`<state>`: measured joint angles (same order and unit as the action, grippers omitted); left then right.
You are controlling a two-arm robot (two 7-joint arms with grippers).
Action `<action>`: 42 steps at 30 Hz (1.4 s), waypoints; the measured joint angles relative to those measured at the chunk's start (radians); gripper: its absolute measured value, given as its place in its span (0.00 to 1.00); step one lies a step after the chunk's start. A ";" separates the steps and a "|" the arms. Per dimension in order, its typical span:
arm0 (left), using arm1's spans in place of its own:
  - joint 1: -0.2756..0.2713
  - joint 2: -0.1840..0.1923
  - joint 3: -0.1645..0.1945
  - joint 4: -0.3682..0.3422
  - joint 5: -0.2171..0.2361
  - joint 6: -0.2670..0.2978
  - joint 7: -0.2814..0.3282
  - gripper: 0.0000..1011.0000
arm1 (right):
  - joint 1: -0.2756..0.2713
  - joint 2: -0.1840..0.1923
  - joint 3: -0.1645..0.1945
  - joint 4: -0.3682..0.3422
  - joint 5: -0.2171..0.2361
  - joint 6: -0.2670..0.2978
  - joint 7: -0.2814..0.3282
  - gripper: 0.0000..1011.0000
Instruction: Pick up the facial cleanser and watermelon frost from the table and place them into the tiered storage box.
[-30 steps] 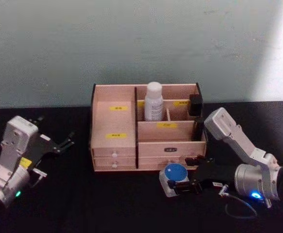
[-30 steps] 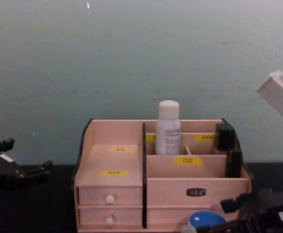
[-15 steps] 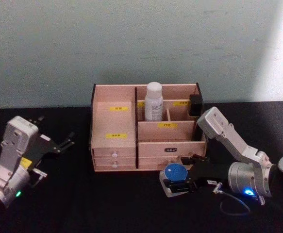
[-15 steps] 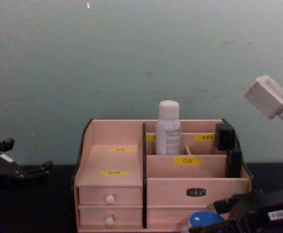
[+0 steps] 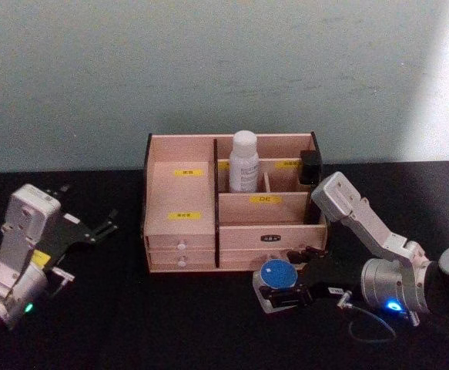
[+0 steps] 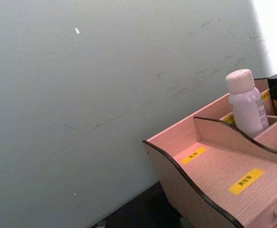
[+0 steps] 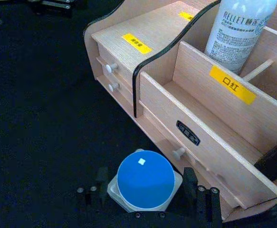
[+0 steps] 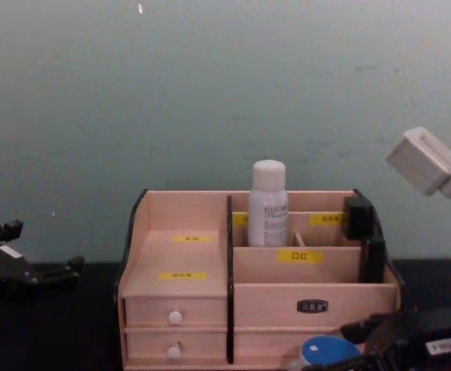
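Note:
The watermelon frost (image 5: 276,275), a small white jar with a blue lid, stands on the black table just in front of the tiered storage box (image 5: 179,204). My right gripper (image 5: 280,277) is open and low at the table, one finger on each side of the jar (image 7: 144,180). The facial cleanser (image 5: 244,162), a white bottle, stands upright in a rear compartment of the box (image 7: 209,123). My left gripper (image 5: 92,210) is open and rests left of the box, apart from it.
A black object (image 5: 310,166) sits in the box's rear right compartment. The box has two small drawers with white knobs (image 5: 182,246) facing me. A thin cable (image 5: 370,327) loops on the table under my right arm. A pale wall stands behind the table.
My right gripper has slid left and lower, bringing its fingers further along both sides of the blue-lidded jar. The jar, the bottle and the left arm have stayed put.

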<state>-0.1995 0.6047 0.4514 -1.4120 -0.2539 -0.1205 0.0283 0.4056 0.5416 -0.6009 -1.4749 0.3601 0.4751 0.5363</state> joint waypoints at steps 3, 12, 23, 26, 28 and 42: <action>0.000 0.000 0.000 0.000 0.000 0.000 0.000 0.99 | 0.000 -0.001 0.000 0.001 -0.001 0.000 0.001 0.99; 0.000 0.000 0.000 0.000 0.000 0.000 0.000 0.99 | 0.002 0.000 -0.003 0.004 -0.009 0.002 0.003 0.99; 0.000 0.000 0.000 0.000 0.000 0.000 0.000 0.99 | 0.002 -0.001 -0.002 0.003 -0.012 0.004 0.003 0.99; 0.000 0.000 0.000 0.000 0.000 0.000 0.000 0.99 | 0.001 0.000 -0.002 0.003 -0.012 0.004 0.003 0.99; 0.000 0.000 0.000 0.000 0.000 0.000 0.000 0.99 | 0.001 0.000 -0.002 0.003 -0.012 0.004 0.003 0.99; 0.000 0.000 0.000 0.000 0.000 0.000 0.000 0.99 | 0.001 0.000 -0.001 0.002 -0.011 0.005 0.003 0.70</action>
<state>-0.1995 0.6047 0.4514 -1.4120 -0.2539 -0.1205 0.0283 0.4066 0.5414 -0.6023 -1.4726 0.3495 0.4800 0.5389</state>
